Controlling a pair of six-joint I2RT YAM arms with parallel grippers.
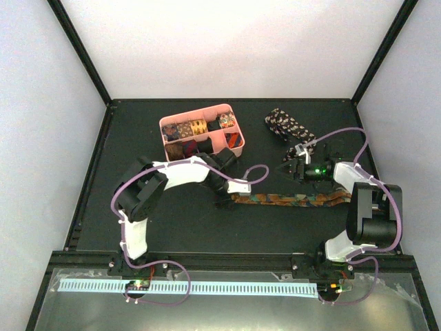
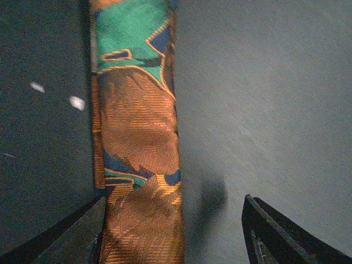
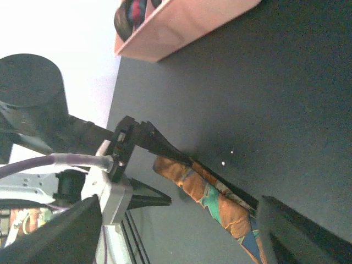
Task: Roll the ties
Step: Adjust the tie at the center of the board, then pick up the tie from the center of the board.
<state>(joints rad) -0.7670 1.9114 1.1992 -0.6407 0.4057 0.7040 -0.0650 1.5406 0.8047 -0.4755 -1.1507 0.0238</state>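
Bright overhead view, dim blurry wrist views, soft shadows

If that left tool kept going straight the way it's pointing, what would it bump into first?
Most likely the orange-brown tie, which lies between the open fingers of the left tool, with the black table right beneath it. Depth is hard to judge.

A long, narrow orange-brown-blue patterned fabric tie [image 1: 296, 200] is laid flat, left to right, on the black bench [image 1: 262, 238]. The left pincer [image 1: 229, 198] is placed at its left end. The right pincer [image 1: 284, 167] is seen just behind the strip. A black white-speckled tie [image 1: 286, 125] is bunched right of the pink plastic divided tray [image 1: 193, 114], which is filled with rolled ties [image 1: 198, 127].
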